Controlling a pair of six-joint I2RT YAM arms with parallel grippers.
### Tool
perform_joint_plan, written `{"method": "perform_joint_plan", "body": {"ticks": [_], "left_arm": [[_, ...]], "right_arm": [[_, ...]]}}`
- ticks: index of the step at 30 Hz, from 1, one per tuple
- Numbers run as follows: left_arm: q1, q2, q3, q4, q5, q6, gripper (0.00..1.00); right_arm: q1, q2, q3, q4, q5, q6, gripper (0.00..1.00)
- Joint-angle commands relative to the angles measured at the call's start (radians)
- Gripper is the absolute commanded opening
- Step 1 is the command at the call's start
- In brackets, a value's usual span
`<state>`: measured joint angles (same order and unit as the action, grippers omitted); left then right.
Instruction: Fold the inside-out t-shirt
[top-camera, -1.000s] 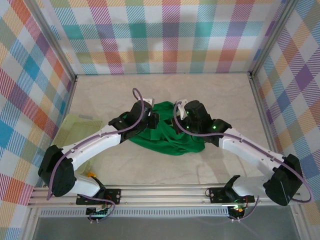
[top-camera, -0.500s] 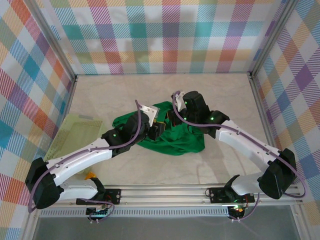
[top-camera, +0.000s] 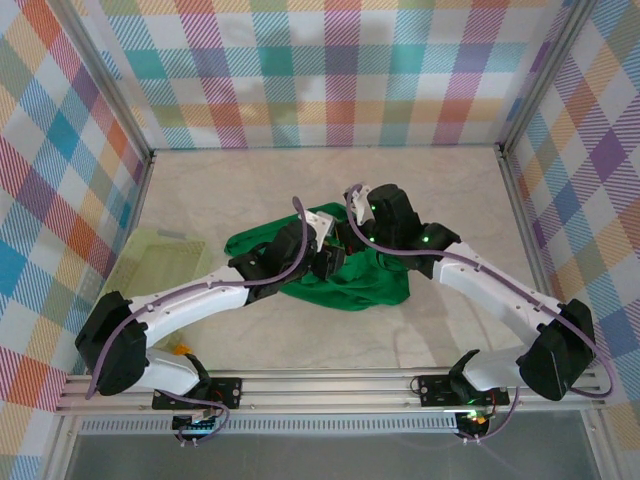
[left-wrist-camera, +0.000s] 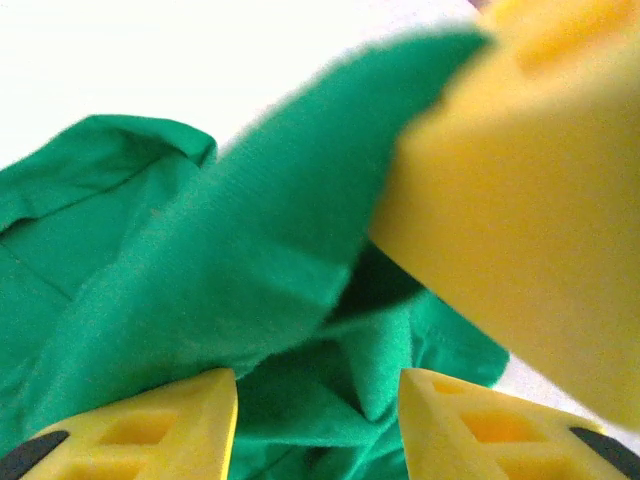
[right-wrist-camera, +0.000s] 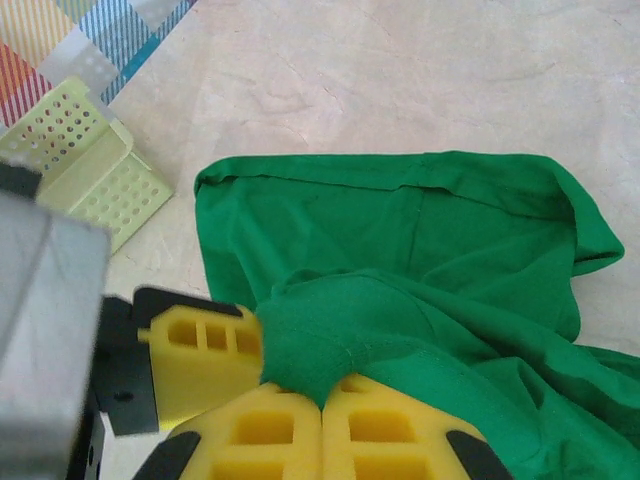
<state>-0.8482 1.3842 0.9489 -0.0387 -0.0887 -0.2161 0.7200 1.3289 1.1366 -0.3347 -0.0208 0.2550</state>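
Pale tabletop (top-camera: 420, 190) bears the green t-shirt (top-camera: 352, 290) — right gripper (right-wrist-camera: 322, 395) pinches a fold, left gripper (left-wrist-camera: 318, 388) stands parted.

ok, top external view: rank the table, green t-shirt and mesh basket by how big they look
1. table, clearly largest
2. green t-shirt, bunched up and partly covered
3. mesh basket, partly hidden; it looks smaller than the shirt, but not by much

The t-shirt (top-camera: 360, 285) is soft, matt, fine-knit green cloth. The fingers (right-wrist-camera: 400, 430) are matt yellow moulded plastic. The basket (right-wrist-camera: 90, 160) is pale perforated plastic. The counter (top-camera: 420, 190) is smooth and faintly marbled. The frame rails (top-camera: 330, 380) are brushed metal.
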Motion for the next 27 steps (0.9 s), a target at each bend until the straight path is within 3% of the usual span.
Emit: {"method": "perform_joint_plan", "body": {"ticks": [1, 5, 11, 20, 24, 27], "left_arm": [[0.043, 0.014, 0.022, 0.059, -0.006, -0.018, 0.48], [0.073, 0.022, 0.021, 0.094, 0.036, -0.02, 0.54], [0.076, 0.062, 0.044, 0.125, 0.164, 0.017, 0.54], [0.075, 0.078, 0.059, 0.13, 0.109, 0.044, 0.68], [0.071, 0.06, 0.052, 0.148, 0.196, 0.062, 0.45], [0.071, -0.007, 0.003, 0.162, 0.25, 0.07, 0.38]], "right_arm": [[-0.004, -0.03, -0.012, 0.01, -0.022, 0.016, 0.01], [-0.004, -0.037, -0.021, 0.015, -0.025, 0.02, 0.01], [-0.004, -0.036, -0.024, 0.021, -0.038, 0.03, 0.01], [-0.004, -0.041, -0.03, 0.02, -0.056, 0.033, 0.02], [-0.005, -0.046, -0.033, 0.01, -0.034, 0.038, 0.02], [-0.024, -0.046, -0.034, 0.0, -0.02, 0.047, 0.01]]}}
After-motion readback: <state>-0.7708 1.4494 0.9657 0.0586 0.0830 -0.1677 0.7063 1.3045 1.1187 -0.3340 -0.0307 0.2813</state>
